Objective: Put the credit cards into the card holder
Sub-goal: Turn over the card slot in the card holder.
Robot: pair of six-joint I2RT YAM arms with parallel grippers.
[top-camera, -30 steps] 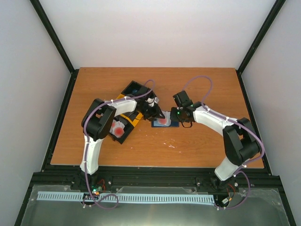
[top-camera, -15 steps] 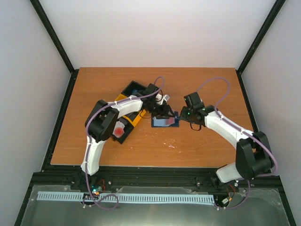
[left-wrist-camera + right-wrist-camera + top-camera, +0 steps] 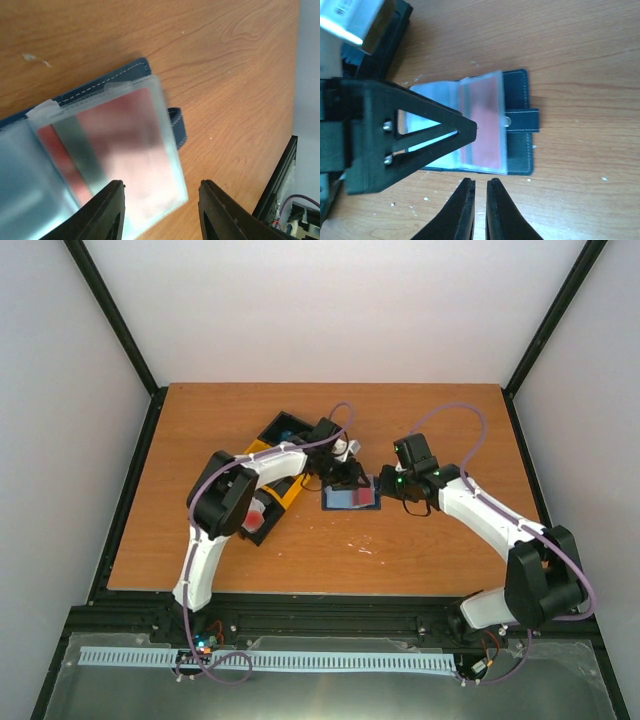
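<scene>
As the card holder [image 3: 351,499] lies open on the table [image 3: 430,560] with a red card [image 3: 482,127] in its sleeve, this insertion is judged done. The left gripper [image 3: 161,186] is held half open, empty, above it; the right gripper [image 3: 480,181] is nearly shut, empty. The next card [image 3: 250,518] must be fetched from the tray [image 3: 291,497].

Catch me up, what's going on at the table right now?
The card holder lies open mid-table with a red card in one clear sleeve. The left gripper hangs open just above that sleeve; whether it touches it is unclear. The right gripper is shut and empty, beside the holder. A second card sits in the tray at left.
</scene>
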